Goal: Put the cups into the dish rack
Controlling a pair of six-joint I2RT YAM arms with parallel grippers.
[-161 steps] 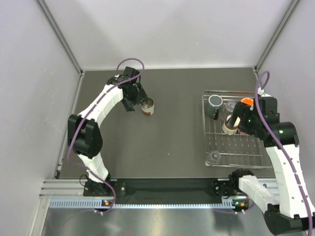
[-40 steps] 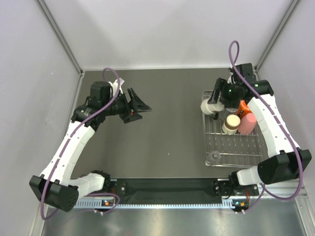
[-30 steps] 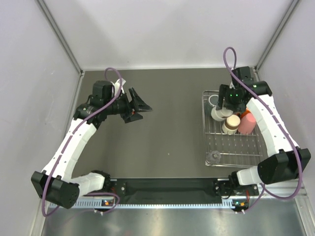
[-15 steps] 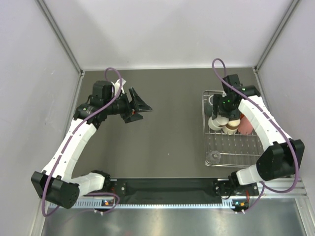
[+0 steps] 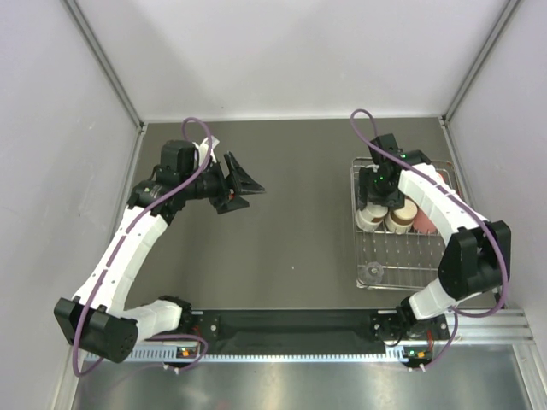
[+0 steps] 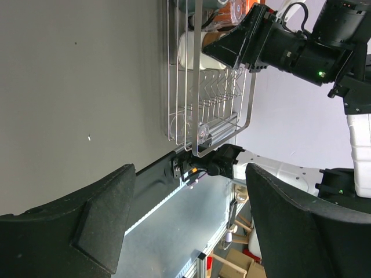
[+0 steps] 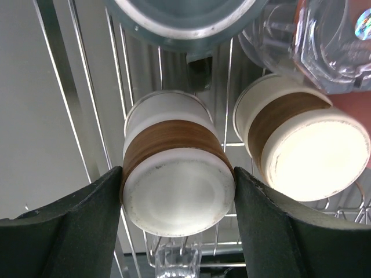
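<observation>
The right gripper [image 7: 177, 194] is gripping a white cup with a brown band [image 7: 172, 142], one finger pressing against each side, and the cup's flat base is facing the wrist camera. In the top view this gripper [image 5: 373, 207] is holding the cup [image 5: 368, 219] over the left part of the dish rack [image 5: 358, 248], which is sitting at the right of the dark table [image 5: 299, 231]. Whether the cup is resting on the wires [image 7: 46, 69] cannot be told. A second banded cup [image 7: 304, 145] is sitting just beside it in the rack, its base likewise turned toward the camera. Beyond the two, a dark green cup [image 7: 185, 14] and a clear cup [image 7: 313, 35] are occupying the far end of the rack. A pink cup [image 5: 427, 218] is standing just right of the second banded cup. A lone clear tumbler [image 5: 372, 273] is sitting in the rack's near left corner, apart from the others. The left gripper [image 5: 248, 195] is hovering over bare table, well apart from the rack. Its fingers are spread wide, with nothing between them [image 6: 190, 171].
</observation>
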